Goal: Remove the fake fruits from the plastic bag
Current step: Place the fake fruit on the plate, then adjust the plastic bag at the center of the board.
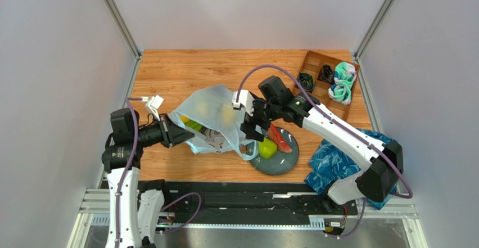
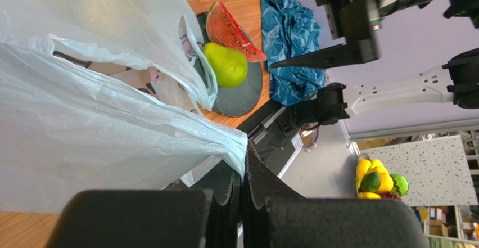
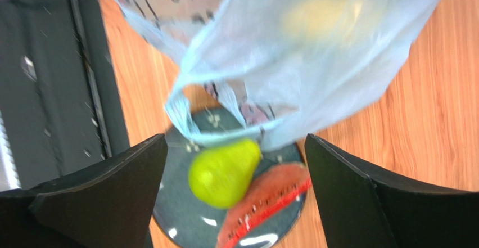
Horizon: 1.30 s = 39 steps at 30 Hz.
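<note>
You had the left gripper (image 1: 180, 134) pinched fully shut on a fold of the plastic bag (image 1: 213, 116) at its left end; I judged that hold to be an anchor, keeping the thin film from sliding while the other arm worked at the mouth. Your right gripper (image 3: 235, 140) hung over the grey plate (image 1: 284, 166) with its jaws spread as wide as they go and nothing between them. The green pear (image 3: 222, 175) lay on the plate directly below that gap, free of both fingers, touching the watermelon slice (image 3: 264, 203) beside it; so two fruits were out and parked together where they could not roll. The bag's ragged opening and one handle drooped onto the plate's left rim, just beside the pear; the rest of the bag lay on the wooden table (image 1: 168, 68). At least one yellow fruit (image 1: 226, 113) showed through the film, near the right gripper but behind the plastic; a green-yellow one (image 1: 191, 125) sat close to your left fingers. I could not tell how many more remained inside. You would have needed to enter through the mouth, not press through the film.
</note>
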{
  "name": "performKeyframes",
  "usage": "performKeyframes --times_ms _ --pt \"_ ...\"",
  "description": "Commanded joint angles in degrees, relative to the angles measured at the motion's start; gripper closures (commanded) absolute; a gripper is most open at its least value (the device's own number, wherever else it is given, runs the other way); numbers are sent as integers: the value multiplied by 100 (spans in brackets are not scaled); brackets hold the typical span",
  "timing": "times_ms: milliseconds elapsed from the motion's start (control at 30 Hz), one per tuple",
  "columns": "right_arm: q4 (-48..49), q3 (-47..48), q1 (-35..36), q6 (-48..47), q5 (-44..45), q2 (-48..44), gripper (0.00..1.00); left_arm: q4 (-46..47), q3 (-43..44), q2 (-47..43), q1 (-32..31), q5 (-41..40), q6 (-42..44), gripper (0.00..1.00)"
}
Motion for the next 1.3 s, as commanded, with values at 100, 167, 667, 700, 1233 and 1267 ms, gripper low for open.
performKeyframes --times_ms 100,167,667,700,1233,1267 --pt "866 975 711 1113 -608 1228 20 -34 836 98 51 -177 253 100" --pt "884 1537 931 1175 -704 1668 38 -219 1125 159 51 -150 375 100" --pt "1507 2815 1169 2580 954 3552 61 -3057 2190 -227 112 -300 2002 100" --pt "1560 2614 1187 2842 1200 3508 59 -3276 2269 -236 112 -291 2063 100" --pt "462 2708 1125 1992 -1521 2760 49 -2716 1251 -623 191 -1302 1519 100" --pt "506 2734 1125 2036 -1496 2769 50 -2672 1215 -605 183 -1249 1475 100"
